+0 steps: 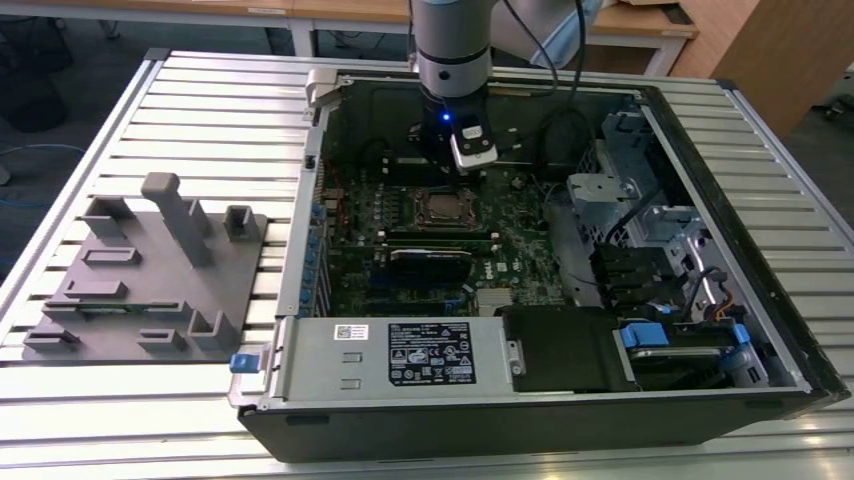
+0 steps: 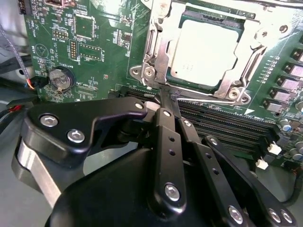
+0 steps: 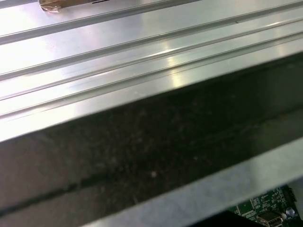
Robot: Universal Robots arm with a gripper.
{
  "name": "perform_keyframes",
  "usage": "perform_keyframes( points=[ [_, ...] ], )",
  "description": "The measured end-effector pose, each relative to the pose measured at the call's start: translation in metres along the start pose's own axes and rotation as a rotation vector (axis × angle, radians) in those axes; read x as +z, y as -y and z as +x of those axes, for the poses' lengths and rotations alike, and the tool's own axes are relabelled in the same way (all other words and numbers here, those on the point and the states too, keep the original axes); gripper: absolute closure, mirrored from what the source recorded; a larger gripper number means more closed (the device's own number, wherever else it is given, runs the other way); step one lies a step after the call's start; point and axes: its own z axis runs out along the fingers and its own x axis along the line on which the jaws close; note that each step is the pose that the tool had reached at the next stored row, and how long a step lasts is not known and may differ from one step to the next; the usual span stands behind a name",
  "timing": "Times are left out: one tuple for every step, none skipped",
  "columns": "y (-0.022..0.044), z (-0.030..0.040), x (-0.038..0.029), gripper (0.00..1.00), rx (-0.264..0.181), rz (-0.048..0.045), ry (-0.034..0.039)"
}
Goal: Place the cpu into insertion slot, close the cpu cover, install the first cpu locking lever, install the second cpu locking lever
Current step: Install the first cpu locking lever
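The cpu [image 2: 203, 52] lies flat in the insertion slot [image 2: 147, 72], its silver-grey top facing up. The silvery cpu cover [image 2: 246, 71] lies down around it as a frame. In the exterior view the cpu [image 1: 438, 208] sits mid-board inside the open computer case. My gripper [image 2: 165, 97] hovers just beside the socket's near edge, its black fingers [image 2: 163, 137] drawn together with nothing seen between them. In the exterior view the gripper [image 1: 462, 168] hangs over the board just behind the socket. I cannot tell whether the locking levers are latched.
Long black memory slots [image 2: 227, 125] run next to the socket, and a coin battery [image 2: 61, 78] sits nearby. The power supply [image 1: 400, 352] and drive bays [image 1: 674, 265] fill the case's front and the exterior view's right. A grey fixture block [image 1: 147, 270] stands on the slatted table [image 3: 118, 52].
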Motion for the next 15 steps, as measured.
perform_keyframes(
  points=[
    [0.0,0.0,0.0,0.9,0.0,-0.0002,0.0004],
    [0.0,0.0,0.0,0.9,0.0,-0.0003,0.0008],
    [0.0,0.0001,0.0,0.9,0.0,-0.0005,0.0014],
    [0.0001,0.0002,0.0,0.9,0.0,-0.0007,0.002],
    [0.0001,0.0003,-0.0001,0.9,0.0,-0.0008,0.0025],
    [0.0001,0.0004,-0.0001,0.9,0.0,-0.001,0.003],
    [0.0001,0.0004,-0.0001,0.9,0.0,-0.0013,0.0036],
    [0.0001,0.0004,-0.0001,0.9,0.0,-0.0014,0.0041],
    [0.0002,0.0005,-0.0001,0.9,0.0,-0.0016,0.0046],
    [0.0002,0.0005,-0.0001,0.9,0.0,-0.0016,0.0047],
    [0.0002,0.0006,-0.0001,0.9,0.0,-0.0017,0.0048],
    [0.0002,0.0006,-0.0002,0.9,0.0,-0.0019,0.0049],
    [0.0002,0.0006,-0.0005,0.9,0.0,-0.0018,0.0047],
    [0.0002,0.0006,-0.0009,0.9,0.0,-0.0018,0.0047],
    [0.0001,0.0005,-0.0013,0.9,0.0,-0.0019,0.0047]
  ],
)
